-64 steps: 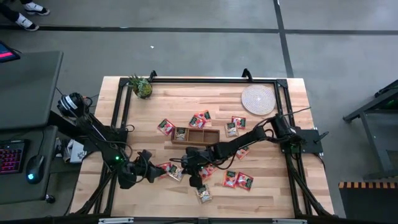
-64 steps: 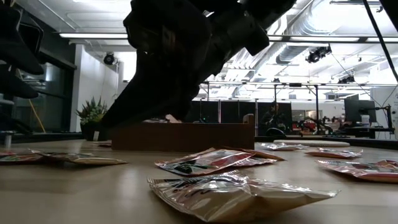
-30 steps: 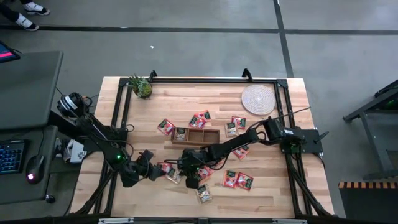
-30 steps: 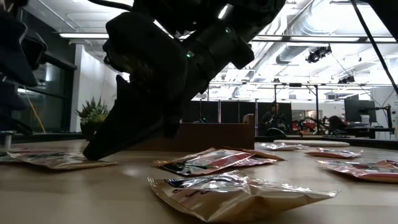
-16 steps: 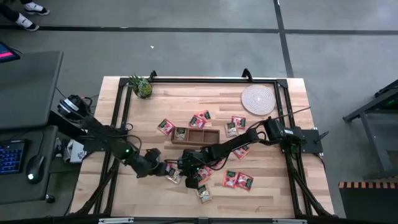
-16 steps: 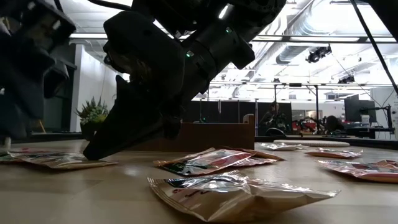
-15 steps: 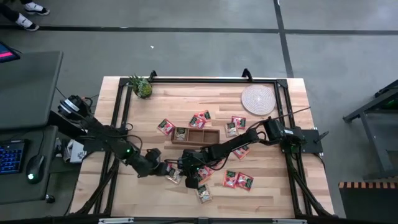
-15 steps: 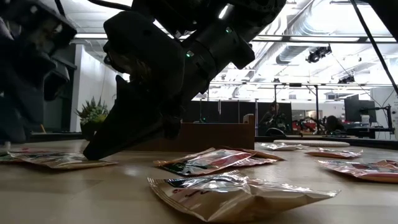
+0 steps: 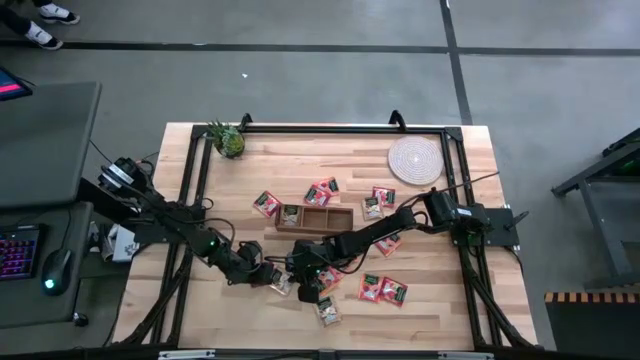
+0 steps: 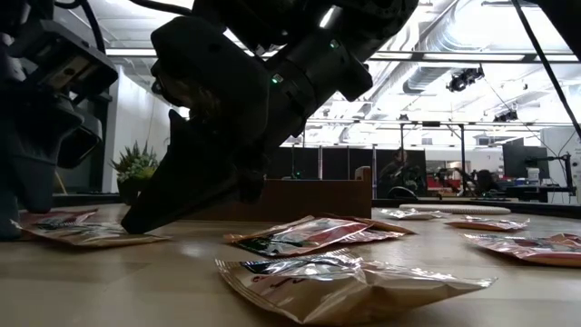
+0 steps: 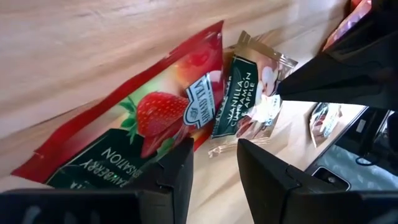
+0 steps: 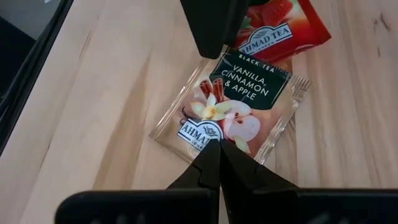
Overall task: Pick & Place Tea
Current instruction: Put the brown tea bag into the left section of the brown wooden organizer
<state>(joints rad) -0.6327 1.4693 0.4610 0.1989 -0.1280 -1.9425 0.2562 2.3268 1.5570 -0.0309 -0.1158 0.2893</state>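
On the pale wooden table's (image 9: 440,230) near middle we note a clear vanilla-and-apple tea sachet (image 12: 231,111) beside a red strawberry tea sachet (image 11: 134,134). Right gripper (image 12: 217,148), fingers pressed together, tips on it. Left gripper (image 11: 214,163), half parted, holds nothing; only wrist views show labels.

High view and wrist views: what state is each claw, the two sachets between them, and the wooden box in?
Left claw: open, at the strawberry sachet.
Right claw: shut, tips on the vanilla sachet.
Strawberry sachet: flat on table.
Vanilla sachet: flat, sealed.
Wooden box: one end compartment holds a sachet.
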